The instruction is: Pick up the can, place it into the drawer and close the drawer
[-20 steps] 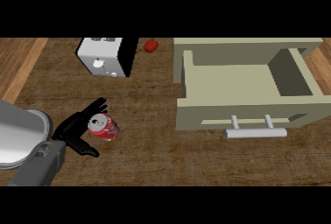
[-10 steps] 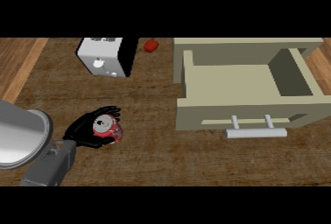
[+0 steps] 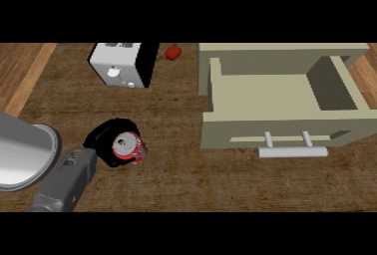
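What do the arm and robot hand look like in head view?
Only the left side shows: a grey, blocky forearm with rounded edges, ending in a black left robot hand. No cables, markings or sleeves are visible. The right arm is out of view.

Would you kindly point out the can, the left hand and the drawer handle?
can [image 3: 126,145]: head view, silver top.
left hand [image 3: 103,137]: head view, black part curled round can.
drawer handle [image 3: 292,152]: head view, middle of bar.
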Tool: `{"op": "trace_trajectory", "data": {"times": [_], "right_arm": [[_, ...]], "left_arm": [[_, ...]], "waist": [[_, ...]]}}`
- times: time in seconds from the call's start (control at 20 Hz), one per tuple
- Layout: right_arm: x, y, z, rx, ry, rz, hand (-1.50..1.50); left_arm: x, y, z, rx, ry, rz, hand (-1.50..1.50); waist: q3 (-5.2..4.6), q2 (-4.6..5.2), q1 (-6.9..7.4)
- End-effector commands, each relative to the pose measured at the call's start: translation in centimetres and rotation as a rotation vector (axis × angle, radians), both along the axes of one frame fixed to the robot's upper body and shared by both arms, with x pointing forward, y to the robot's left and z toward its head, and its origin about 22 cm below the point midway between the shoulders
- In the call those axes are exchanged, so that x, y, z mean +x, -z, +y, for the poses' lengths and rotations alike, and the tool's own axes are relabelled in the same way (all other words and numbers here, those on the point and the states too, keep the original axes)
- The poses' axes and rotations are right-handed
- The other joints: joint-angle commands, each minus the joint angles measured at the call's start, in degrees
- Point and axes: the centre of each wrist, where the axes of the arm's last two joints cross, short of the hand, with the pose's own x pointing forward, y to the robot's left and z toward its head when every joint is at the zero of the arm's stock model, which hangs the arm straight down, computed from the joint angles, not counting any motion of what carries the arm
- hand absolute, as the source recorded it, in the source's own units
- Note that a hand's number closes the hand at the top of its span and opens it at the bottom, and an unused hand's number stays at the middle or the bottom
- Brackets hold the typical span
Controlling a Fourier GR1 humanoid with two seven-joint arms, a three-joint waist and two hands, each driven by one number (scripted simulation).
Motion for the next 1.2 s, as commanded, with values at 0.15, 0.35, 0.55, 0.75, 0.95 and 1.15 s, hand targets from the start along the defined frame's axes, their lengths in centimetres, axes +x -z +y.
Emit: {"op": "trace_trajectory", "data": {"times": [0.15, 0.35, 0.55, 0.75, 0.95, 1.15], "right_arm": [[-1.5, 0.0, -0.2, 0.001, 0.013, 0.012, -1.50], [-1.5, -0.2, 0.3, -0.012, 0.050, 0.012, -1.50], [-1.9, -0.3, 0.5, 0.001, 0.048, 0.023, -1.50], [-2.3, -0.8, 0.8, 0.004, 0.042, -0.003, -1.50], [-2.8, -0.5, -0.7, -0.001, 0.059, 0.008, -1.50], [-1.8, -1.5, 1.0, 0.022, 0.031, 0.008, -1.50]], "left_arm": [[-0.3, 0.1, -1.9, -0.171, -0.036, -0.089, 1.50], [-0.7, 0.4, -0.9, -0.146, -0.518, -0.122, 1.50], [0.8, -1.5, -3.8, -0.138, -0.654, -0.165, 1.50], [0.7, -3.6, -5.9, -0.145, -0.661, -0.255, 1.50], [2.4, -9.3, -7.3, -0.109, -0.643, -0.290, 1.50], [1.9, -13.8, -9.1, -0.093, -0.650, -0.306, 1.50]], "waist": [[0.09, -0.47, 0.86], [0.14, -0.86, 2.44], [0.26, -1.24, 2.68], [0.19, -1.03, 1.98], [0.19, -1.00, 1.82], [0.12, -0.81, 1.71]]}}
